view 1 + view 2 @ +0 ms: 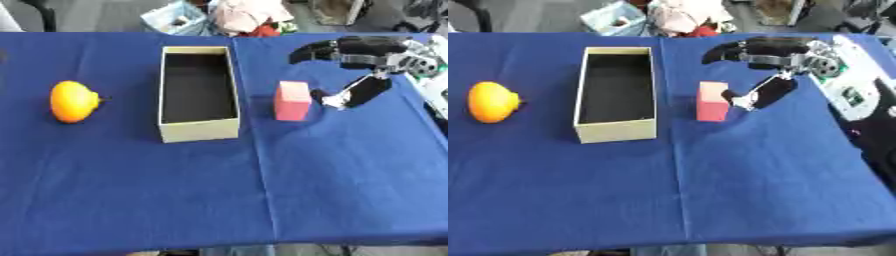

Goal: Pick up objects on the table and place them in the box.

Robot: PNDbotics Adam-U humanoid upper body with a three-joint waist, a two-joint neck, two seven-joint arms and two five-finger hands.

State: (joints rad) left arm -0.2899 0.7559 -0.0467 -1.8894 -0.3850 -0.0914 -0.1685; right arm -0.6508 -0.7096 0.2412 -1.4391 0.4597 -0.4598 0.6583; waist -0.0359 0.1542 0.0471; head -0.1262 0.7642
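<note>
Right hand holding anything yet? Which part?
Nothing held. The right hand is open beside the pink block, thumb near its right side, not closed on it.

The robot's right arm (833, 60) is reaching in from the far right, its right hand (763, 62) hanging spread, fingers (724, 51) stretching left and thumb (750, 97) pointing down.

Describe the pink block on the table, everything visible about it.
The pink block is a small plain box shape with matte, flat faces, standing upright on the blue tablecloth. It sits just right of the open cardboard box, apart from it. The right hand is close on its right side with fingers spread; whether the thumb tip touches the block cannot be told. Nothing rests on top.
</note>
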